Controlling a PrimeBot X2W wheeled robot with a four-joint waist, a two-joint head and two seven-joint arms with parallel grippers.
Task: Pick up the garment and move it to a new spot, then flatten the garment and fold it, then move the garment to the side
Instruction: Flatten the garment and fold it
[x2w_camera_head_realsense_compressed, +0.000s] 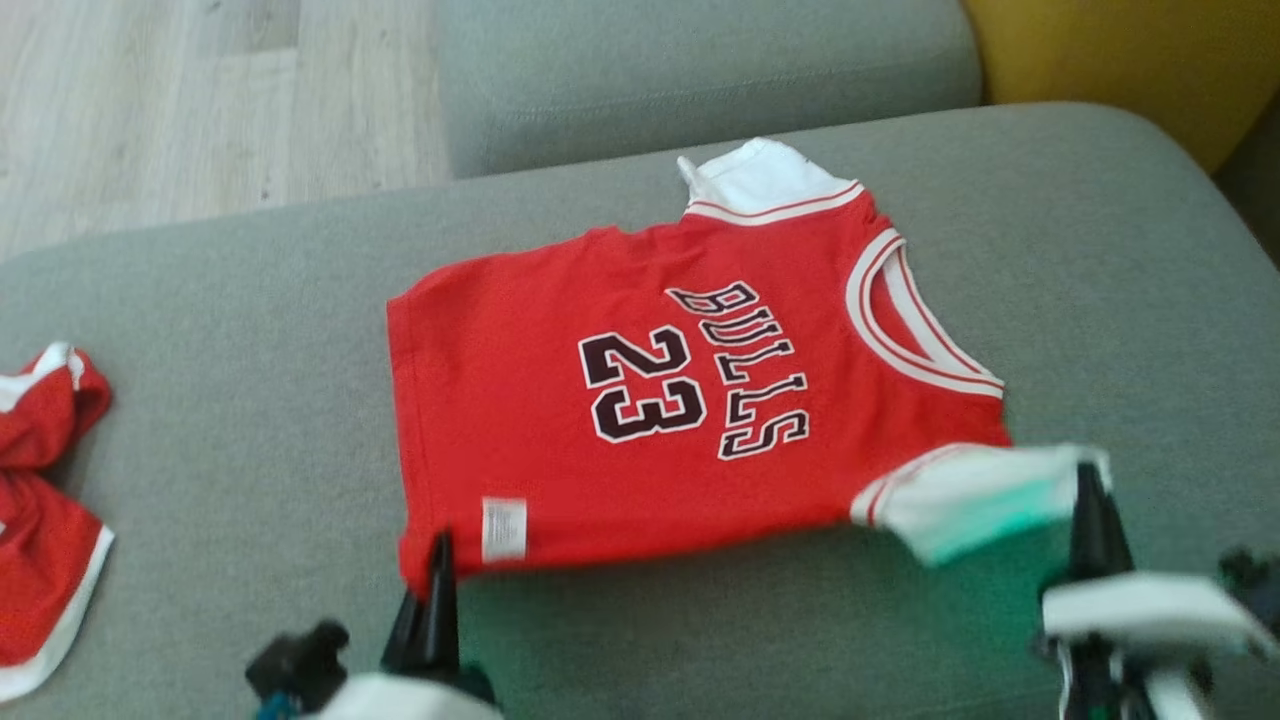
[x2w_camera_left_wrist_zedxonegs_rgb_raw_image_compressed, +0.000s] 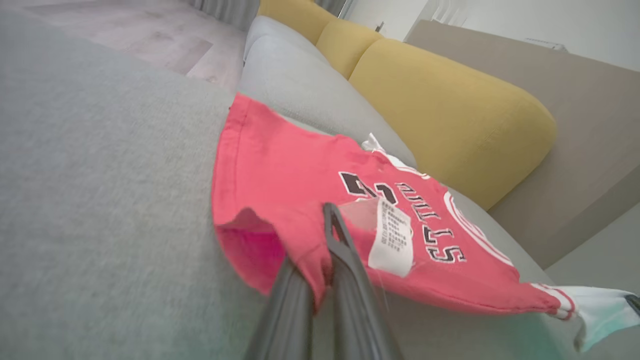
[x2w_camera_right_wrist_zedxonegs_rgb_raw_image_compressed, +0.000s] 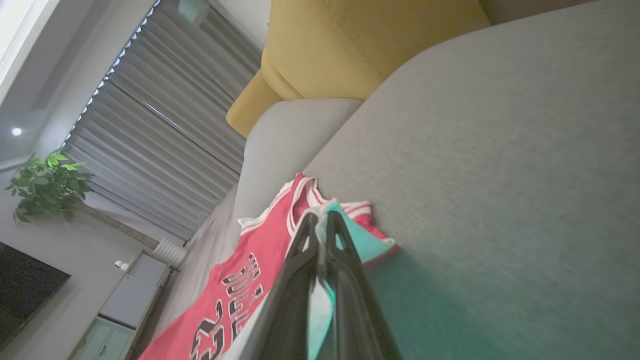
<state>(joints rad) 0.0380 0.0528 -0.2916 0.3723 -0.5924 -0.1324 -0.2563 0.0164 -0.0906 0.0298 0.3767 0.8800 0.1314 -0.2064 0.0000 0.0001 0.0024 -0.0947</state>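
Note:
A red Bulls 23 jersey with white sleeves and collar trim lies spread on the grey sofa cushion, its near edge lifted a little. My left gripper is shut on the jersey's near hem corner, beside the white care label. In the left wrist view the red hem is pinched between my fingers. My right gripper is shut on the near white sleeve; the right wrist view shows that sleeve clamped between my dark fingers.
Another red and white garment lies crumpled at the cushion's left edge. A second grey cushion sits behind, yellow cushions at the back right, wooden floor beyond at the far left.

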